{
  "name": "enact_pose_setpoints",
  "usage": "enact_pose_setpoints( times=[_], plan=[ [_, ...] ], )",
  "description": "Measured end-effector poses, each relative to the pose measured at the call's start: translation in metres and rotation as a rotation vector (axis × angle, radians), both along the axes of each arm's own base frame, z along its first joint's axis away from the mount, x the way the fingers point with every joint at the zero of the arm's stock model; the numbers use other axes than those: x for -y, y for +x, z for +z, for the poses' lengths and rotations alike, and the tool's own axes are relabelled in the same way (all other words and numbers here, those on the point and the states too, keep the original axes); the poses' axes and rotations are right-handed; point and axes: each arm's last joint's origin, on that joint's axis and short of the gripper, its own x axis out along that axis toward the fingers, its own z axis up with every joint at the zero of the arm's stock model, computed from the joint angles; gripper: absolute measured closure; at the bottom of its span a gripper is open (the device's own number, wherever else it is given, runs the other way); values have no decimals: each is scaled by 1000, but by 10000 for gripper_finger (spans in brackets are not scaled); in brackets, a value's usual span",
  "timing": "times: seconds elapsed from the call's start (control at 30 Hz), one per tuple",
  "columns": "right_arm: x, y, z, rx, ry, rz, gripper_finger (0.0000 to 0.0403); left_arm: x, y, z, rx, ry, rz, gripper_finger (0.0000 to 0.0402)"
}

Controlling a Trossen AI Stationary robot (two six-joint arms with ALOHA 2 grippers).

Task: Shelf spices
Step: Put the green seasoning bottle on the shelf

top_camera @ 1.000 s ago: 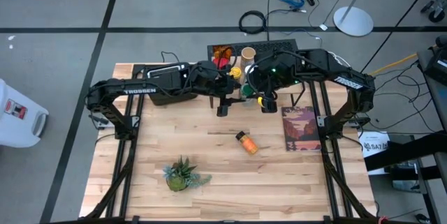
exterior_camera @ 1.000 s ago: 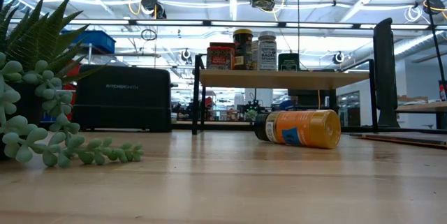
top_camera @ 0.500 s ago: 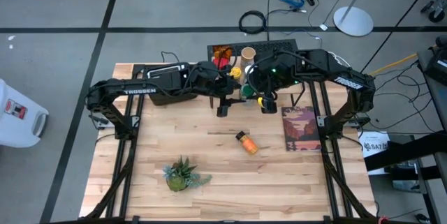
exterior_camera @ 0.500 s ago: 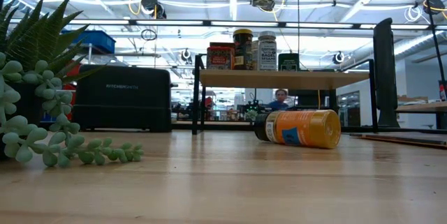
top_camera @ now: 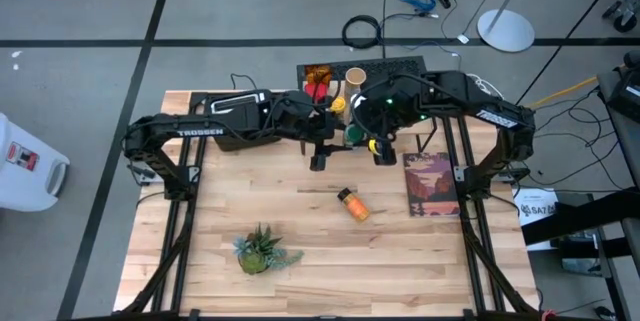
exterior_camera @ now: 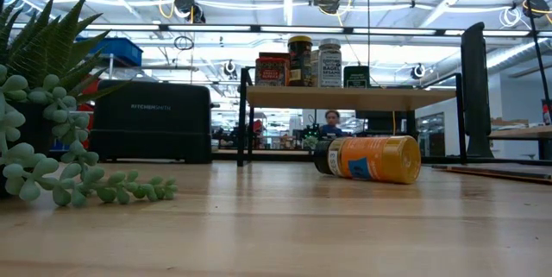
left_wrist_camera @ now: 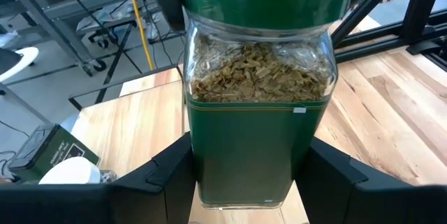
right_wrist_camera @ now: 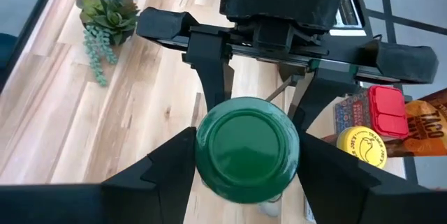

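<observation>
A square glass jar of dried herbs (left_wrist_camera: 257, 112), with a green label and a green lid (right_wrist_camera: 248, 147), hangs in the air between both arms, in front of the shelf (exterior_camera: 349, 97). My left gripper (left_wrist_camera: 244, 182) is shut on its body, my right gripper (right_wrist_camera: 248, 162) on its lid. In the high view the jar (top_camera: 352, 133) sits between them. On the shelf's plank stand a red tin (exterior_camera: 272, 70), an amber jar (exterior_camera: 300, 59), a white-capped shaker (exterior_camera: 329, 62) and a dark square tin (exterior_camera: 355, 76). The orange bottle (exterior_camera: 371, 158) lies on its side on the table. My left gripper pinches the jar's lower body (left_wrist_camera: 209, 175) between its two fingers (left_wrist_camera: 164, 178), coming about level from the table's left. The jar stands upright and is lifted clear of the table. My right gripper pinches the green lid's rim (right_wrist_camera: 202, 151) between its two fingers (right_wrist_camera: 164, 172), from above, pointing down.
A black toaster (exterior_camera: 151, 122) stands left of the shelf at the far edge. A potted plant (top_camera: 262, 251) sits near the front left. A picture book (top_camera: 430, 183) lies flat on the right. The orange bottle (top_camera: 352, 204) lies mid-table, below the arms.
</observation>
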Motion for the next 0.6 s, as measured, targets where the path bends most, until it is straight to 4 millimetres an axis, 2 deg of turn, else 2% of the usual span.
enact_pose_setpoints(
  times=[0.2,0.6],
  plan=[
    [1,10,-8,-26,-5,2,181,0,0,-1,-9,0,4,199],
    [5,8,-8,-36,-7,-9,193,1,0,-2,-16,-3,4,199]
  ],
)
